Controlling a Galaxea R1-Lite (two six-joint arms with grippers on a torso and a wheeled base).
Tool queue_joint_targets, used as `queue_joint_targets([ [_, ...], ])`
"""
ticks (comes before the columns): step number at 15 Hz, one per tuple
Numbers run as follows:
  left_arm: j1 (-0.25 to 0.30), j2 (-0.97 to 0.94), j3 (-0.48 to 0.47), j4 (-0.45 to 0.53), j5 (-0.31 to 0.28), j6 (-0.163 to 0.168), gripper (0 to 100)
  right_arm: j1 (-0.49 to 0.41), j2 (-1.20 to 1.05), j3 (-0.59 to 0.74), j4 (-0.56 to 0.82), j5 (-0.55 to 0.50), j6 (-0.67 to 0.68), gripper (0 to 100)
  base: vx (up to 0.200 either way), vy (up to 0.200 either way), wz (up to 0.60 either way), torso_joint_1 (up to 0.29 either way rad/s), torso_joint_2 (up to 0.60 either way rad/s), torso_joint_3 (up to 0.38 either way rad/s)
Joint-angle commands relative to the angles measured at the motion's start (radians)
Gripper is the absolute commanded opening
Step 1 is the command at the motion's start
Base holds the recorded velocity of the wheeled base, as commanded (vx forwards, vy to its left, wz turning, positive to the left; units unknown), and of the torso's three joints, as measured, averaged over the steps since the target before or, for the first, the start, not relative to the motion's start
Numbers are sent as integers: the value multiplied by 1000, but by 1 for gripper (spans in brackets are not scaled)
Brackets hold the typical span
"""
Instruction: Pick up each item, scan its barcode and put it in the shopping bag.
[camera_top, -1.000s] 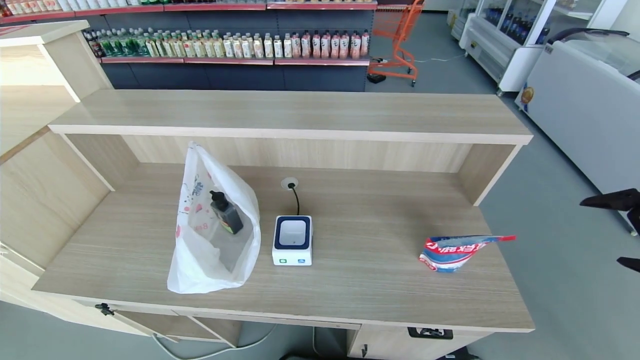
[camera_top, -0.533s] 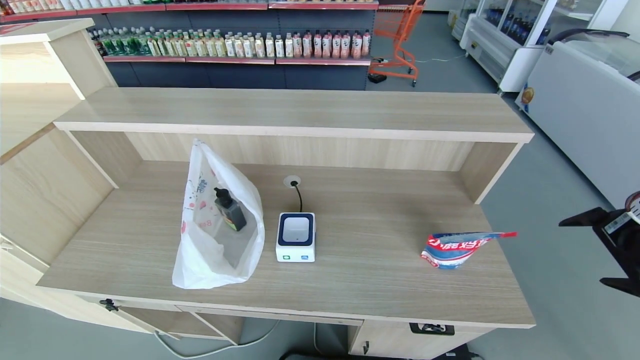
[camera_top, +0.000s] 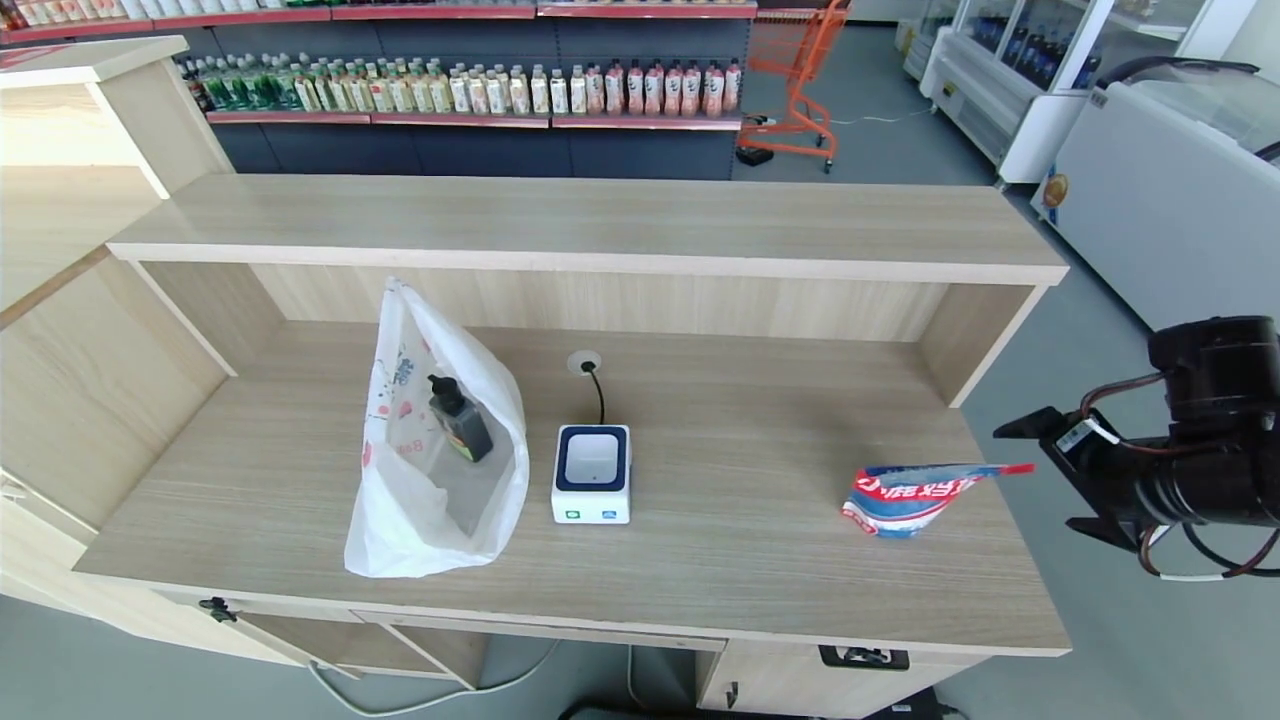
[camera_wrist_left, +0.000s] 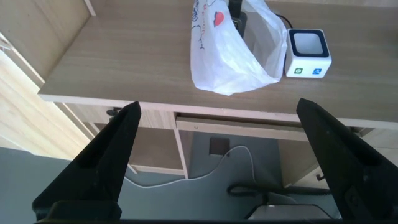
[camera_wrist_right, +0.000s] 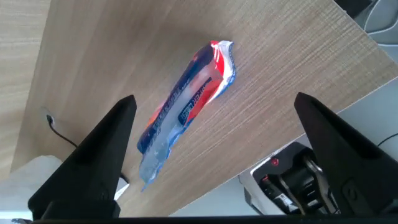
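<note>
At a shop checkout, my right pincer (camera_top: 1040, 478) hangs spread and empty off the right end of the tabletop (camera_top: 750, 560), near a red, white and blue snack pouch (camera_top: 915, 495) that lies on its side close to that end. From my right wrist the pouch (camera_wrist_right: 186, 106) shows lengthwise on the wood grain, in line with the gap of the pincer (camera_wrist_right: 214, 98), whose two dark fingers (camera_wrist_right: 93, 168) touch nothing. Well apart from the pouch, near the tabletop's middle, sits a white barcode scanner (camera_top: 592, 473) with a dark-framed window, its black cable (camera_top: 597, 400) running back to a round grommet (camera_top: 583, 362). Just beside the scanner, on my left, stands the white plastic shopping bag (camera_top: 400, 520), its mouth open toward the scanner; a dark pump bottle (camera_top: 460, 420) leans tilted inside it. My left pincer (camera_wrist_left: 219, 106) is spread wide too, holding nothing, off the tabletop's near edge, and past it the bag (camera_wrist_left: 224, 62) and the scanner (camera_wrist_left: 308, 53) stand on the wood. A raised wooden ledge (camera_top: 580, 225) backs the tabletop. Beyond it run shelves of bottled drinks (camera_top: 460, 90), an orange shopping trolley (camera_top: 795, 70) and white chest freezers (camera_top: 1170, 170).
</note>
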Motion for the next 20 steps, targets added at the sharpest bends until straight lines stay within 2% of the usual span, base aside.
queue_joint_targets([
  [1, 0, 0, 0, 0, 0, 0, 100, 35, 90, -16, -40, -10, -1, 100, 0, 0, 0, 0, 0, 0],
  [9, 0, 0, 0, 0, 0, 0, 100, 71, 277, -139, -53, -53, -6, 100, 0, 0, 0, 0, 0, 0],
  [16, 0, 0, 0, 0, 0, 0, 100, 124, 376, -187, -91, -80, -8, 100, 0, 0, 0, 0, 0, 0],
  [17, 0, 0, 0, 0, 0, 0, 100, 130, 381, -187, -103, -82, -12, 0, 0, 0, 0, 0, 0, 0],
  [20, 0, 0, 0, 0, 0, 1, 100, 131, 390, -182, -125, -99, -89, 0, 0, 0, 0, 0, 0, 0],
])
